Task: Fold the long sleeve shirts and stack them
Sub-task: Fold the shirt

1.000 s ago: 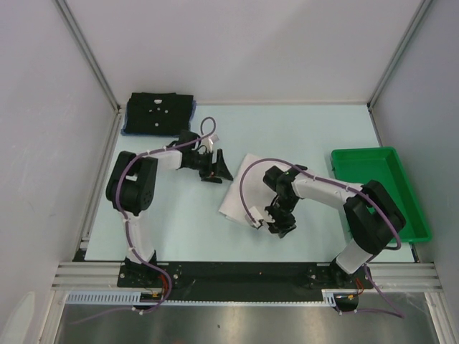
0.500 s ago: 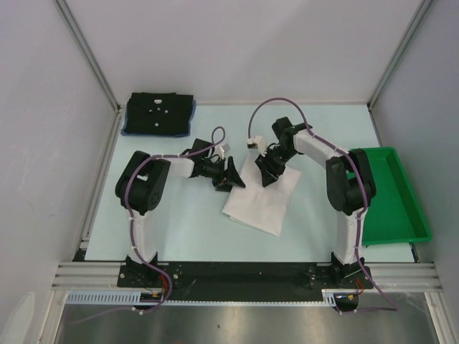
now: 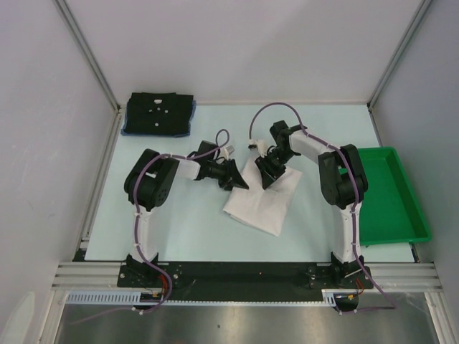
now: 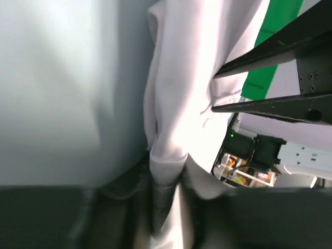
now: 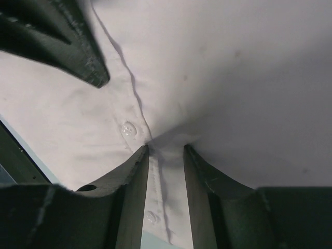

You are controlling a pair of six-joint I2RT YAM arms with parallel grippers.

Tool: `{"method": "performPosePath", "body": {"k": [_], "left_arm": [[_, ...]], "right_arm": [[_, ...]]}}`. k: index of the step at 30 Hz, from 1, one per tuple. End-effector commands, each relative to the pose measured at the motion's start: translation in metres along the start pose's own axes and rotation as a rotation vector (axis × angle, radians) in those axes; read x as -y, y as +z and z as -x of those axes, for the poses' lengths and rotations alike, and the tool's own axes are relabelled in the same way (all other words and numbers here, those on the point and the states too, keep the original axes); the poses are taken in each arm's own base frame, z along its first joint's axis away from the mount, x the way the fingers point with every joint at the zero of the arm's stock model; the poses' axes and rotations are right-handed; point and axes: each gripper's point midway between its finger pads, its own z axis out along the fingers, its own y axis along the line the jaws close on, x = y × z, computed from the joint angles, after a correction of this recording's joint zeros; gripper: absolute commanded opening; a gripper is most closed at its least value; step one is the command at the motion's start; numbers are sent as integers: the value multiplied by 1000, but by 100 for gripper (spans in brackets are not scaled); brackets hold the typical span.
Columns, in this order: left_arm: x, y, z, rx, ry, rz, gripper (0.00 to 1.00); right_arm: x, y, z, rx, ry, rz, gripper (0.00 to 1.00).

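The table [image 3: 179, 229] bears a green tray [image 3: 393, 204], well to the right of both pairs of fingers. The folded white shirt [image 3: 262, 204] lies mid-table, its far edge beyond the fingertips and the rest spreading toward the arm bases. The folded black shirt [image 3: 159, 113] sits on a blue shirt [image 3: 125, 131], well to the left of the left gripper [image 3: 237, 179] and farther back. The right gripper [image 3: 269, 175] rests part open on the cloth beside a button [image 5: 128, 128]. A ridge of white cloth runs between the left fingers, but blur hides whether they clamp it.
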Motion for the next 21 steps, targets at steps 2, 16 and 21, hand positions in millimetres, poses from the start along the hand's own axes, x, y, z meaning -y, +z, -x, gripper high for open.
{"method": "performPosePath", "body": {"k": [2,16,21], "left_arm": [[-19,-1,10,91,71,146,4],[40,-131,70,146,541,508,0],[92,-213,123,237,873,799,0]], "right_arm": [[8,26,-25,-90,73,-4,40],[30,-95,46,469,448,102,82],[34,-110,51,585,688,222,89]]}}
